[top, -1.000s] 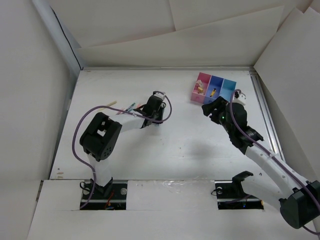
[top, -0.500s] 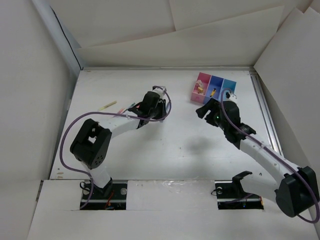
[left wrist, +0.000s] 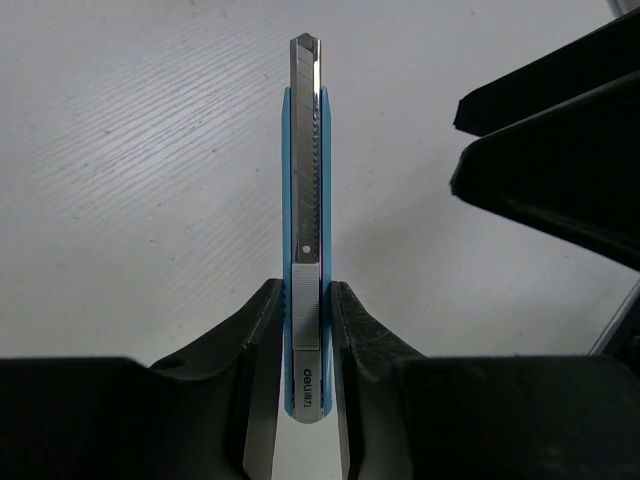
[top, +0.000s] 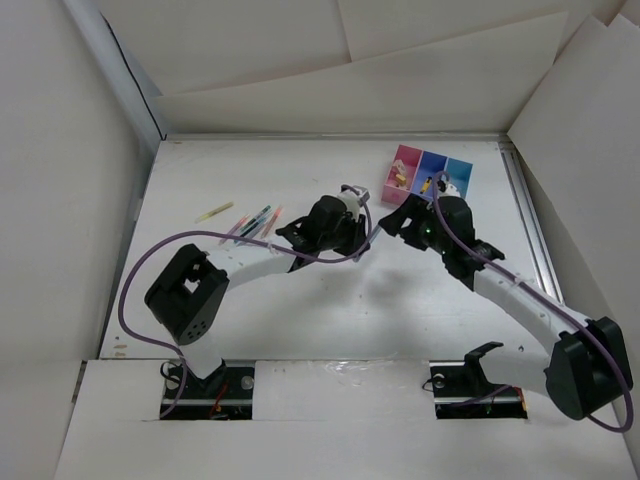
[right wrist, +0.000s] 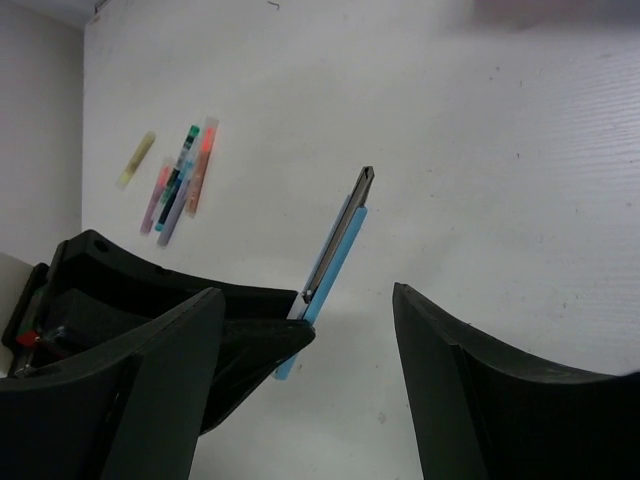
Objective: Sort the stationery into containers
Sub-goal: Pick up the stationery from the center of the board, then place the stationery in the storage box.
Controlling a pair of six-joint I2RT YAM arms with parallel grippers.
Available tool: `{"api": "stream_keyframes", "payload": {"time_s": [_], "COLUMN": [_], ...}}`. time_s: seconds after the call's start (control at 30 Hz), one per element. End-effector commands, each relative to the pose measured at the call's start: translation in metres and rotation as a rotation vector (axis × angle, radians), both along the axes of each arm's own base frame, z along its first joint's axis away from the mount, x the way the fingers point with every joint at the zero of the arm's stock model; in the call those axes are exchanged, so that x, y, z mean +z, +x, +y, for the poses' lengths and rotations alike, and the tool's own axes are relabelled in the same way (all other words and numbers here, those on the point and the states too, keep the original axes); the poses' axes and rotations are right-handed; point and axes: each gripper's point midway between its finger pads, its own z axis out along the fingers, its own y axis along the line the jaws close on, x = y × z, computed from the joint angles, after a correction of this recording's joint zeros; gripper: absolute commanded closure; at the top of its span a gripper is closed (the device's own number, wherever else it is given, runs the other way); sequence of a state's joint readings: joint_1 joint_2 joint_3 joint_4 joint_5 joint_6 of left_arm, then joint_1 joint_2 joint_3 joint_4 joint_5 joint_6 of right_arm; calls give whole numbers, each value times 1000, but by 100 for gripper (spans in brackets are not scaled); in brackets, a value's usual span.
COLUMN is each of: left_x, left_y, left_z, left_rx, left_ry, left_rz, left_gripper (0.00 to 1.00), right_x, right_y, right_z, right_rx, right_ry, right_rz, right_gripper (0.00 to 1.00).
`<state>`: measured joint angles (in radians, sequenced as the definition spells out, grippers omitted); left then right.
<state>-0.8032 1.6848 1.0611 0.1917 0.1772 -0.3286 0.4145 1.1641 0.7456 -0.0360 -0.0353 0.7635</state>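
Clamping a blue cutter (left wrist: 306, 230), left gripper (left wrist: 306, 295) faces the wide-spread right gripper (right wrist: 306, 292) beside bins (top: 408, 151) holding small pieces (top: 400, 179).

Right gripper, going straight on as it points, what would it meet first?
Probably the blue utility knife held by the left gripper, framed by the open right gripper; depth unclear.

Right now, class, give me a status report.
Left fingers shut on cutter. Right fingers open beside it, nothing between. Pens loose at left.
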Motion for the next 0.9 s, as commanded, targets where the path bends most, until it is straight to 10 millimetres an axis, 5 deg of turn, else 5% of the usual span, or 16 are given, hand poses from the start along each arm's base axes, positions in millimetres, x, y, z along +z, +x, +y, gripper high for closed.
{"api": "stream_keyframes", "payload": {"time_s": [0.0, 0.4, 0.63, 0.87], "left_x": [55, 77, 77, 73], "left_y": [6, -4, -10, -13], "left_z": [-22, -29, -32, -32], "left_rx": [-51, -105, -135, -143], "left_ry": [-166, -261, -281, -278], "left_rz": [-65, -88, -75, -65], "left_gripper": [91, 91, 91, 91], "right_x": [31, 9, 6, 5], "right_y": [10, 15, 18, 19], "right_z": [15, 25, 27, 27], "right_rx": [37, 45, 37, 23], "right_ry": [57, 69, 83, 83], "right_rz": [-81, -26, -17, -17], "right_gripper": [26, 40, 58, 86]}}
